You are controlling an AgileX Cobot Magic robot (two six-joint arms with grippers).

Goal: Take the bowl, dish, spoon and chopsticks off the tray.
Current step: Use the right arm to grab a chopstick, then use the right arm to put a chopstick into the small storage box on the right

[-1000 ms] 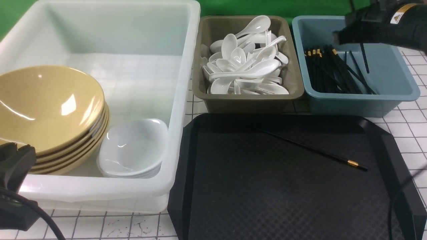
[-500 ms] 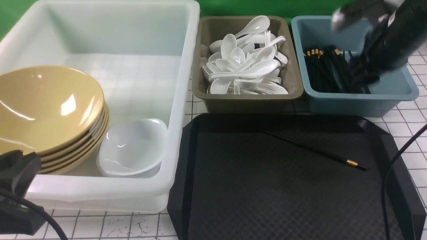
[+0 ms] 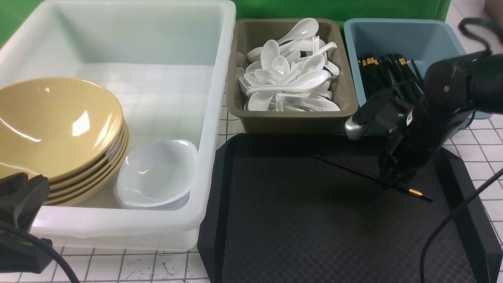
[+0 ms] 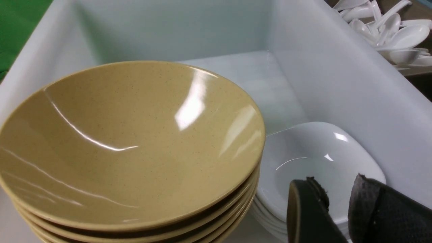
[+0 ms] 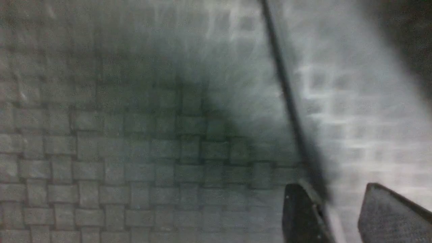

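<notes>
Black and slender, the chopstick wears a small gold band.

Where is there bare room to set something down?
The black tray looks bare nearside of the lone chopstick; the white tub has free floor beyond its bowls. It's crowded around the right pincer and in the spoon tub.

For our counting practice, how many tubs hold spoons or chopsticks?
2: the olive-brown tub beyond the tray, and, right beside it, the blue tub, partly hidden by the right arm.
</notes>
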